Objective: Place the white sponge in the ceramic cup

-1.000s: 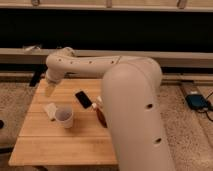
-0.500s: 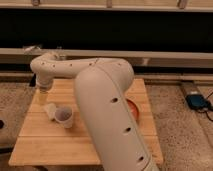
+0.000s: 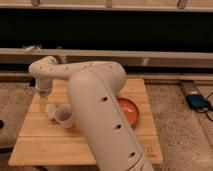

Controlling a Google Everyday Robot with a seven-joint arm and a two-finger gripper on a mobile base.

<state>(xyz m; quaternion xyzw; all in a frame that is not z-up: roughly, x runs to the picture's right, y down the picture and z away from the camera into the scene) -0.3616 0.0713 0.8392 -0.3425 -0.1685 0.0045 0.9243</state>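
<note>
The big pale arm (image 3: pixel 102 107) fills the middle of the room and bends back to the left, its wrist turned down over the left part of the wooden bench (image 3: pixel 47 146). The claw (image 3: pixel 43 103) hangs there, low over the boards, and its fingers are spread wide with nothing held between them. Just beside its tip lies the white sponge (image 3: pixel 50 111), flat on the bench. I can't tell whether the claw touches it. The sponge sits right against the left side of the small pale cup (image 3: pixel 64 116), which stands upright, mouth up. On the far side of the arm, well apart from the cup, is an orange bowl (image 3: pixel 129 111), partly hidden. On the floor to the right lies a blue box (image 3: pixel 197 101) with a cable.
</note>
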